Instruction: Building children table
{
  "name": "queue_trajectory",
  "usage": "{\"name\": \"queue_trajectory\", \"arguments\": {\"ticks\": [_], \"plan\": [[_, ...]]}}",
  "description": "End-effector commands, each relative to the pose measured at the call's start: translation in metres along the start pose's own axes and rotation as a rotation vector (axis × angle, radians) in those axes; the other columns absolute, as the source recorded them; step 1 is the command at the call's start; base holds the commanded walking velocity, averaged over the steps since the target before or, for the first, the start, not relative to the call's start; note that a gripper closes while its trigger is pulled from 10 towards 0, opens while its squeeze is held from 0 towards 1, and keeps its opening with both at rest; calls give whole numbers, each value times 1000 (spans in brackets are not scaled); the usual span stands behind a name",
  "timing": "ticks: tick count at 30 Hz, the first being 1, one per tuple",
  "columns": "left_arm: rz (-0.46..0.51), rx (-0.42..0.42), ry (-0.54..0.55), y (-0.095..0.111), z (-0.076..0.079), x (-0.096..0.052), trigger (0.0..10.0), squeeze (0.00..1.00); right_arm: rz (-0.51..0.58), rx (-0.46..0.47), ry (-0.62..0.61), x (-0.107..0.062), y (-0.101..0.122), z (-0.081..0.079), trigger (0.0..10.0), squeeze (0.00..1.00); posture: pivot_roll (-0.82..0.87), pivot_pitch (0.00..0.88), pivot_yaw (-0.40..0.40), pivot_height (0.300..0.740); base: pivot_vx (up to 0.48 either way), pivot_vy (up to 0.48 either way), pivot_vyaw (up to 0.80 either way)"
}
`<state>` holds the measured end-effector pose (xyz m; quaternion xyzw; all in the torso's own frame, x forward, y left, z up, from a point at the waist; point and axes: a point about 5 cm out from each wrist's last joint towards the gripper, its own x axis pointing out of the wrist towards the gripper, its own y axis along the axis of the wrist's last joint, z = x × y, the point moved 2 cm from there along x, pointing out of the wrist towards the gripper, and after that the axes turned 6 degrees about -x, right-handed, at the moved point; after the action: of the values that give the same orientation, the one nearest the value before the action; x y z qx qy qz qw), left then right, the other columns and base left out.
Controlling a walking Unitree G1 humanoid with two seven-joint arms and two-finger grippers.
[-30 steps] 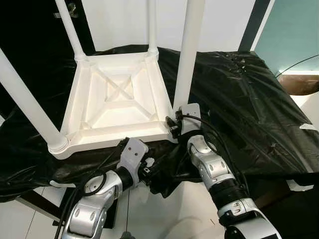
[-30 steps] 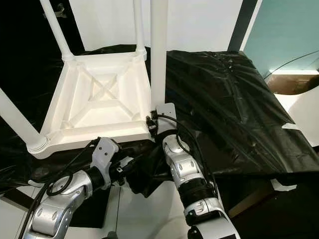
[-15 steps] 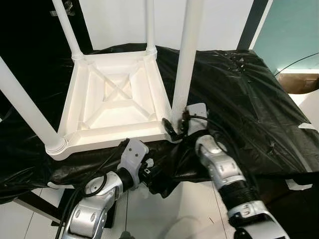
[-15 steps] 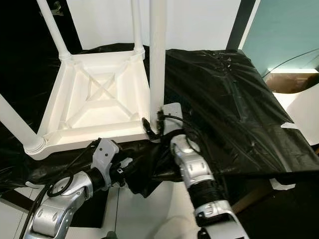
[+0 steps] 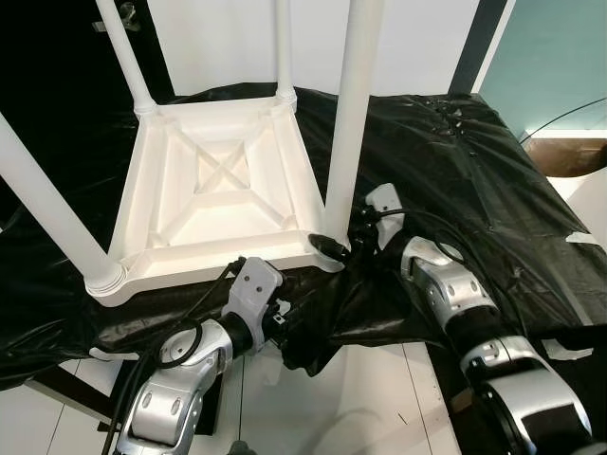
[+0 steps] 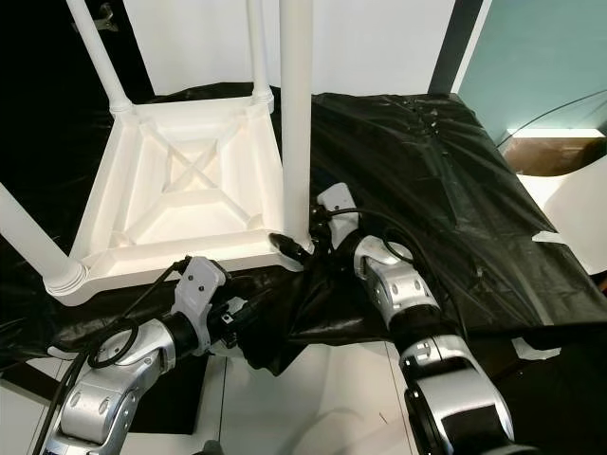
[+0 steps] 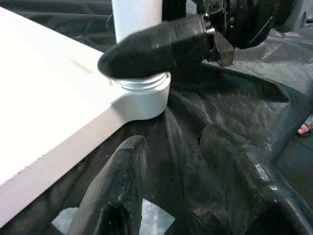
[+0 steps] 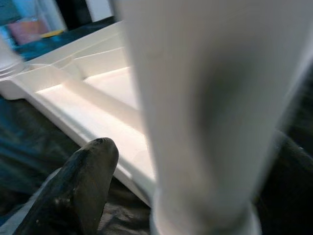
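the white table [image 5: 223,194] lies upside down on the black sheet [image 5: 455,180], legs up. at its 5 o'clock corner our right gripper [image 5: 340,245] is around the base of the near leg [image 5: 349,123], fingers open, not gripping it. our left gripper [image 7: 171,186] waits just beside that corner at 6 o'clock, jaws wide, holding nothing.

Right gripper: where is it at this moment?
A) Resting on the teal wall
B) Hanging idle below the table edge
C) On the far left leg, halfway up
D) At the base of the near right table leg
D: the right gripper has its black fingers on either side of the table leg, where the leg meets the upturned white tabletop.
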<state>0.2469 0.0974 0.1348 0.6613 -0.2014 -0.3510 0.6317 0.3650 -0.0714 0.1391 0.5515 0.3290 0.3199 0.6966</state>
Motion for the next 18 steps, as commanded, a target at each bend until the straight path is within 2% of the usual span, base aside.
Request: {"name": "queue_trajectory", "arguments": {"ticks": [1,5,6,7,14,18], "plan": [[-3,7,48,-1,-6,1,10000,0,-18,-34,53,4,1,-2,10000,0,87,0,-22,740,0,0,0],[-2,7,49,0,-6,1,10000,0,-41,-57,105,9,0,-4,10000,0,92,0,-24,740,0,0,0],[-1,7,50,0,-6,1,10000,0,-52,-67,119,10,-1,-4,2039,0,95,0,-26,740,0,0,0],[-1,7,52,0,-6,0,10000,0,-60,-71,125,11,-2,-3,0,0,98,0,-28,740,0,0,0],[0,3,69,0,-8,-3,10000,0,-88,-34,134,7,-8,0,0,0,104,0,-36,740,0,0,0],[-1,0,68,-1,-6,-3,10000,0,-126,-48,70,4,-15,4,0,0,98,0,-42,740,0,0,0]]}}
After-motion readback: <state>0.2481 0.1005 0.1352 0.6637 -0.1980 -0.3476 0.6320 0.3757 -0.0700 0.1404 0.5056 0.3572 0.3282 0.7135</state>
